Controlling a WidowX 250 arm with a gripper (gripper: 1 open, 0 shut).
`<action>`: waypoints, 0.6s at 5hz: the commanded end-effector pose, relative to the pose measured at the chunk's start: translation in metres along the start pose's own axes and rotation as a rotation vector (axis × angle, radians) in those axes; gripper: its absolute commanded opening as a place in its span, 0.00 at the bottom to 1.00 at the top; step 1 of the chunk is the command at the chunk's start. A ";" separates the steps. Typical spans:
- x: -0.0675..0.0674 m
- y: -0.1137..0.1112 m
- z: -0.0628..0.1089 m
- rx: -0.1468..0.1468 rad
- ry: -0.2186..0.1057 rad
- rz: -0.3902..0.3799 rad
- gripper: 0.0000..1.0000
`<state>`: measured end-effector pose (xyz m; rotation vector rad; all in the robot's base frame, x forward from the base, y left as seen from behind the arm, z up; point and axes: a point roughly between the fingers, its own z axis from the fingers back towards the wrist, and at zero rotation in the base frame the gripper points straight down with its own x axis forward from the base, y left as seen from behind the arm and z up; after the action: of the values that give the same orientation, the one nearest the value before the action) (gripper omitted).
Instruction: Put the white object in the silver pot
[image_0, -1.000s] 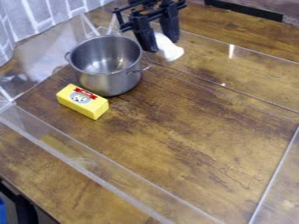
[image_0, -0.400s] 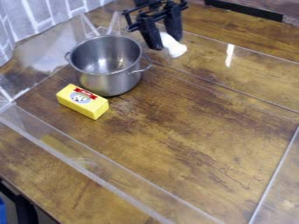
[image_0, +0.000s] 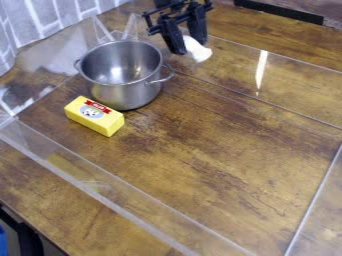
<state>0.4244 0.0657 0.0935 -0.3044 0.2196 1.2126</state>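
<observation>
The white object (image_0: 197, 50) hangs from the gripper (image_0: 183, 45) just beyond the silver pot (image_0: 122, 73), off the pot's far right rim, with only its lower pale end showing below the dark fingers. The jaws are pinched tight on it, so it is held clear of the bench (image_0: 227, 150) rather than lying there. Compared with a second ago, the white object sits a little higher in the picture and slightly farther from the pot's rim; the gripper has shifted with it, and the piece has kept the same slanted hang, so the grip looks steady. That means the pick-up part is done and the carry is under way, but the object is not yet over the pot's opening: it is still outside the rim, on the side away from the yellow block (image_0: 94, 115), which rests on the bench just in front of the pot and plays no part. The pot stands upright and empty, its mouth unobstructed. My judgement is that the remaining work is to bring the piece across the far rim, centre it above the opening and release; being long, it may catch the rim if lowered off-centre.
</observation>
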 end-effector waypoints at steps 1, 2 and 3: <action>0.007 -0.005 0.029 -0.073 -0.040 -0.010 0.00; 0.018 0.001 0.036 -0.076 -0.051 0.003 0.00; 0.030 0.007 0.044 -0.079 -0.063 0.017 0.00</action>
<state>0.4264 0.0997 0.0974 -0.3128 0.2011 1.2428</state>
